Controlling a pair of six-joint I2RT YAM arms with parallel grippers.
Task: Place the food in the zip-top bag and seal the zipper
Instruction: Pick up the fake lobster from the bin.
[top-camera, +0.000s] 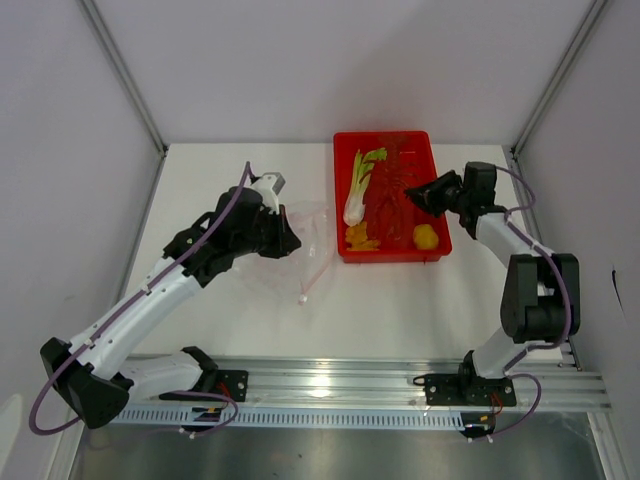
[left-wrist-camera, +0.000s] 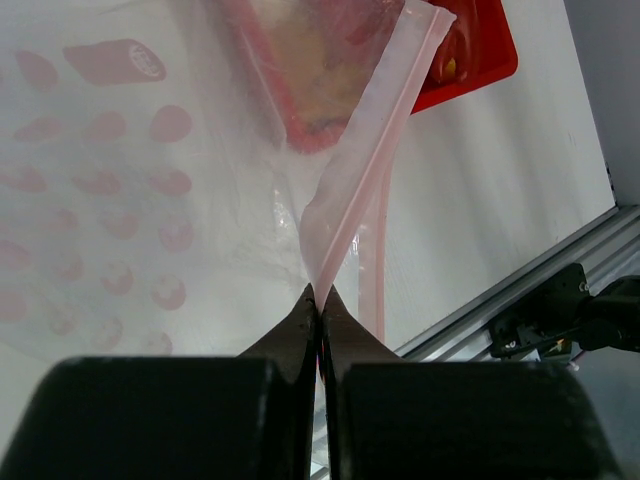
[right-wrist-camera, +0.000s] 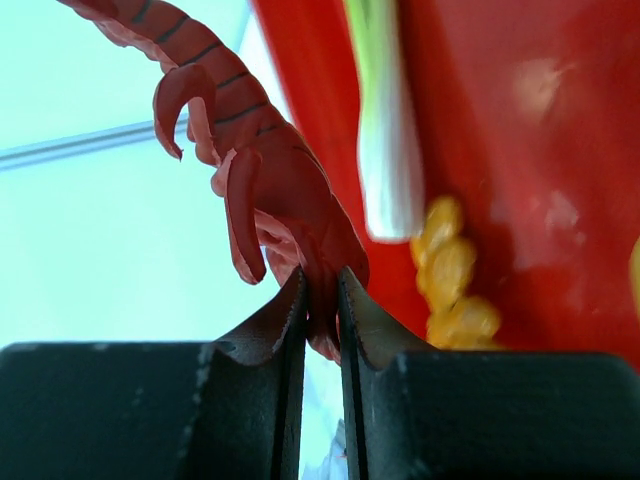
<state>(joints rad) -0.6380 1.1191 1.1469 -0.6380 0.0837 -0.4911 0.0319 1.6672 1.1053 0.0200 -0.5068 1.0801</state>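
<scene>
Bag (top-camera: 305, 245) hangs slack from the left gripper, left of the tray (top-camera: 340, 215) and just beside it. Left gripper (left-wrist-camera: 318, 295) is clamped tight on one end of the mouth edge, where the zipper (left-wrist-camera: 385, 150) runs up and away from the tips.

- Risk, bag side: only one point of the mouth is held. The film is floppy and the mouth looks likely to sag flat, so a long item could push the bag along instead of entering.
- Risk, zipper: the strip is folded over near the pinch, and a crease there could stop a clean seal later.

Tray holds the stalk (top-camera: 362, 185) on its left and yellow pieces (top-camera: 360, 238) at the near end. Lobster (right-wrist-camera: 290, 190) lies along the middle, and the right gripper (right-wrist-camera: 322, 285) is closed narrow on the middle of its body.

- Risk, lobster: the grip is about midway along, so the body may swing or slip out. Its curled legs could hook the tray wall or the bag lip.
- Cannot tell whether it is clear of the tray floor.

Room: the strip of table between bag and tray is slim. Open table lies nearer, toward the rail (top-camera: 400, 380). The side wall (top-camera: 600, 200) stands close to the right arm, so there is little swing that way.
</scene>
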